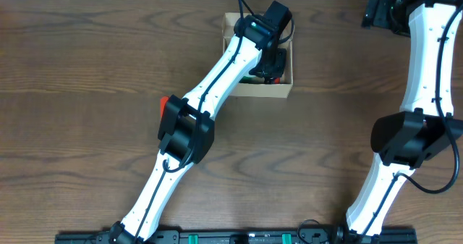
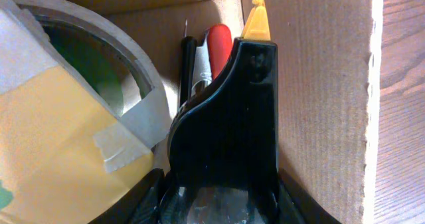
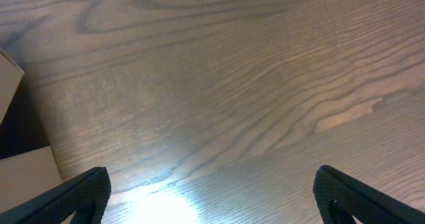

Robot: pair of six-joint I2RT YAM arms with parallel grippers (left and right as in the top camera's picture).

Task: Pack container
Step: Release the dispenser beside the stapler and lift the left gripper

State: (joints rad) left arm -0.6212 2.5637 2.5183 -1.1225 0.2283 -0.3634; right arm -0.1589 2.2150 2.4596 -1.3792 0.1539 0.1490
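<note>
A brown wood-grain surface (image 1: 87, 56) fills the overhead view. Your right arm (image 1: 427, 63) stands along its right edge, well apart from everything else. The right claw (image 3: 212, 194) hangs over bare wood, fingers spread wide with nothing between them. Your left arm (image 1: 217, 77) stretches diagonally to the container (image 1: 278, 90), an open tan cardboard box near the middle of the far edge. Your left claw (image 1: 269, 69) is down inside it; its fingers are clamped on a black object. Inside, a pale tape roll (image 2: 126, 58) sits at the left, partly covered by a yellow block (image 2: 53, 151). A red-handled tool (image 2: 219, 44) and a slim black tool (image 2: 188, 64) stand near the back wall. A small yellow tip (image 2: 257, 21) shows on the end of the black object in the claw.
</note>
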